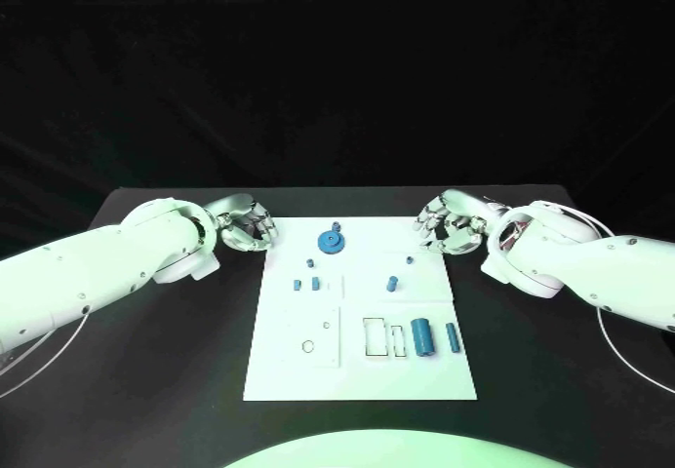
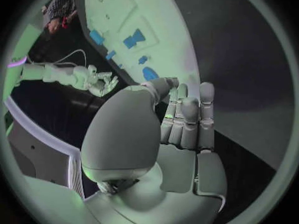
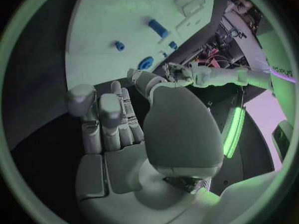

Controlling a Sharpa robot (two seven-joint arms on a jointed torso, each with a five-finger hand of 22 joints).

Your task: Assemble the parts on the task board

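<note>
No legible text or labels except the word "Sharpa" on the robot's body.

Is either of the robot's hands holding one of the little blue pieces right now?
No. Both the left hand and the right hand hover beside the far corners of the white board, holding nothing, while the blue pieces lie on it.

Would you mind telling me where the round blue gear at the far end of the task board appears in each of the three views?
Head view: the blue gear sits near the task board's far edge, between the two hands.
Left wrist view: the gear lies just beyond the left hand's fingertips.
Right wrist view: the gear lies beyond the right hand's fingertips.
Shared landmark: the white task board.
</note>
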